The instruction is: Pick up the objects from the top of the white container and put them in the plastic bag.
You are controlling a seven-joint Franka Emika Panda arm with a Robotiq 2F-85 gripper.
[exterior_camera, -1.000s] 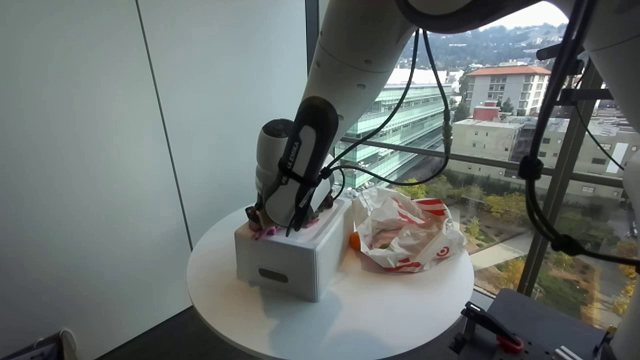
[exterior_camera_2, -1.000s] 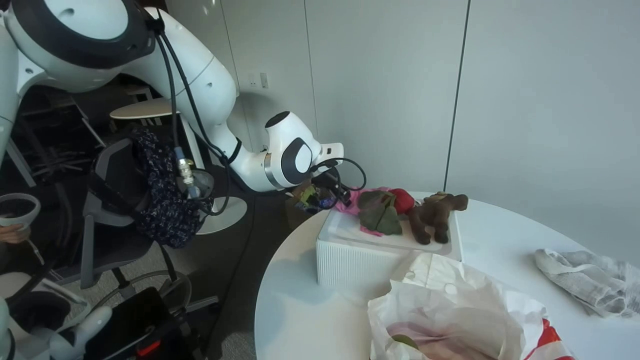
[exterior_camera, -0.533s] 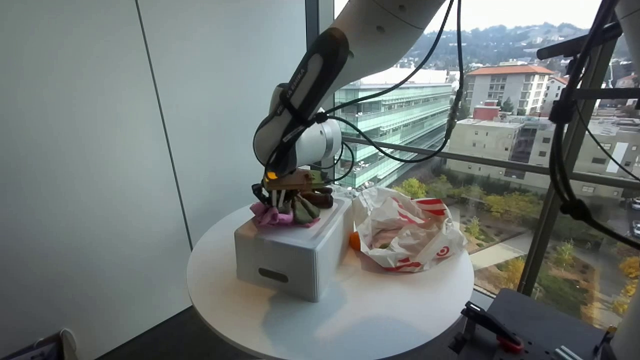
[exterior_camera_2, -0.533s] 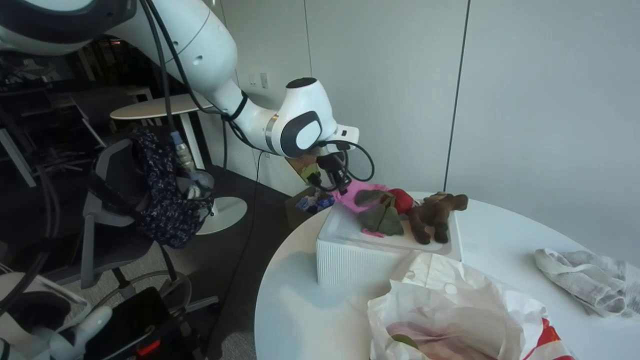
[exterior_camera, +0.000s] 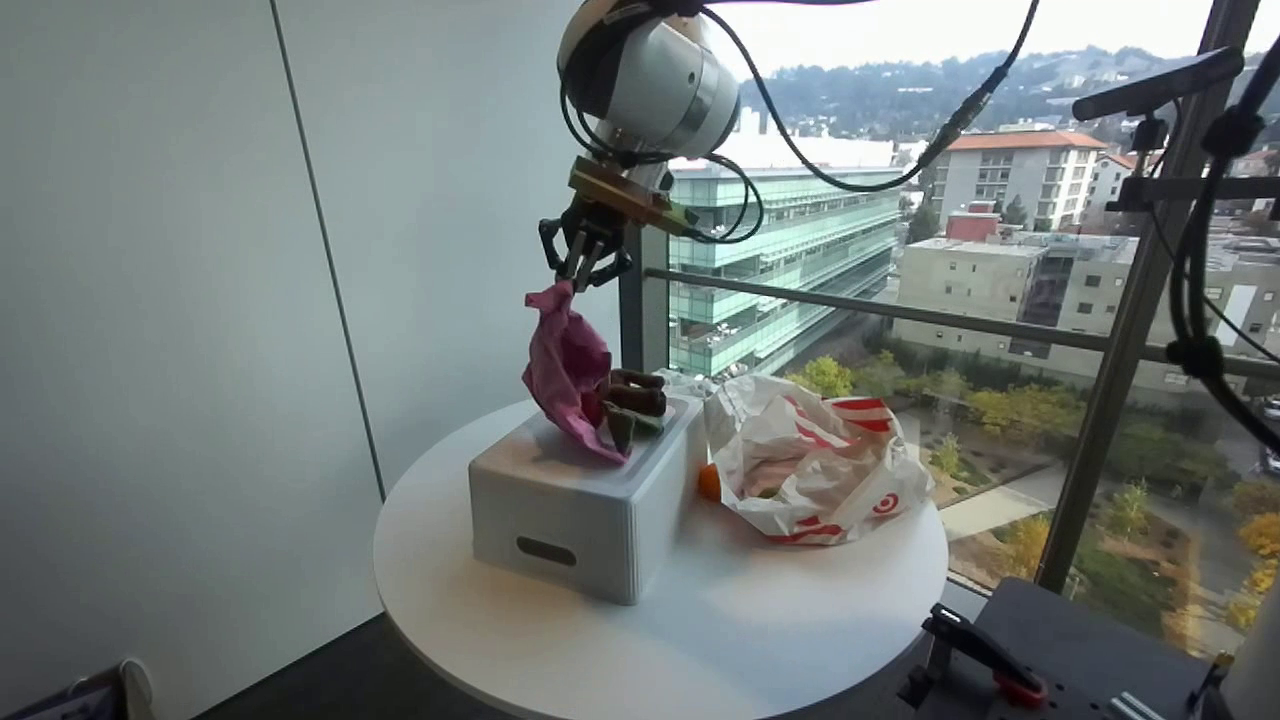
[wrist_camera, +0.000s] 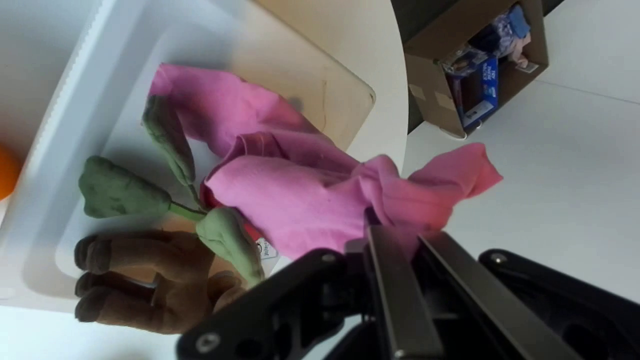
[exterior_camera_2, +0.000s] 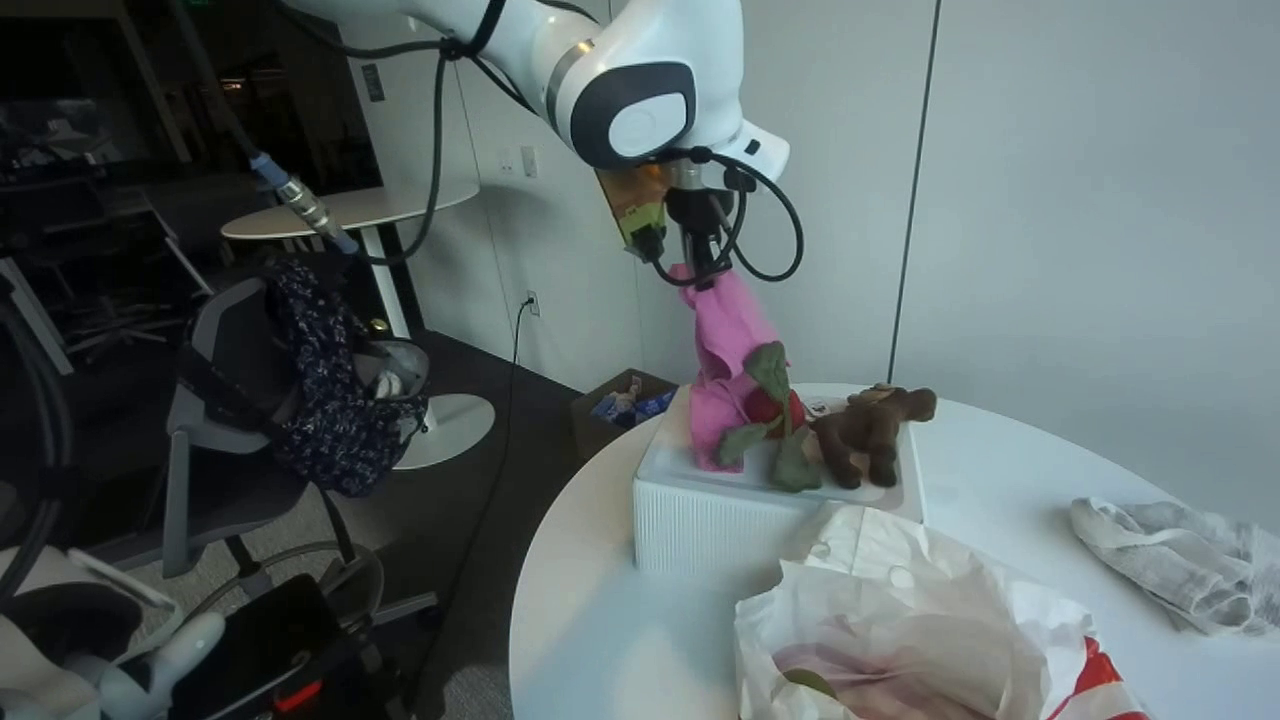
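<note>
My gripper is above the white container, its fingers shut on a bunched end of a pink cloth. In both exterior views the pink cloth hangs stretched downward, and its lower part still rests on the lid. A soft toy with green leaves and a red body lies against the cloth. Beside that toy is a brown plush animal, also on the lid. The plastic bag, whitish with red printing, sits crumpled beside the container, its mouth showing pinkish contents.
The container and bag share a round white table. An orange ball sits between them. A wrinkled clear wrap lies farther along the tabletop. Beyond its edge, a cardboard box stands on the floor near the wall.
From down at the lid, my gripper has risen with one end of the pink cloth, pulling it from a heap into a hanging strip. The leafy toy has shifted slightly; the brown animal stays put.
</note>
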